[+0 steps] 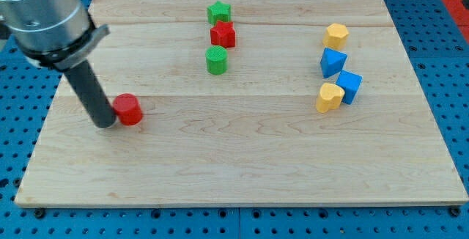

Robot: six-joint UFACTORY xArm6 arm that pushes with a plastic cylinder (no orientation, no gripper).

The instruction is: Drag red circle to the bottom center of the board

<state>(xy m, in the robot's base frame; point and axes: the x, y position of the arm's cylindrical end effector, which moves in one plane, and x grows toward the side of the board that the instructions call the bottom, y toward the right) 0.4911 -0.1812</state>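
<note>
The red circle [129, 109] lies on the wooden board [242, 158] at the view's left, about mid-height. My tip [105, 123] rests on the board just left of the red circle, touching or nearly touching its left side. The dark rod rises from there toward the view's top left, where the grey arm body fills the corner.
A green star [218, 12], a red star [223, 34] and a green circle [217, 60] stand in a column at the top centre. At the right are a yellow hexagon [335, 35], a blue triangle-like block [332, 62], a blue cube [349, 86] and a yellow heart [329, 97].
</note>
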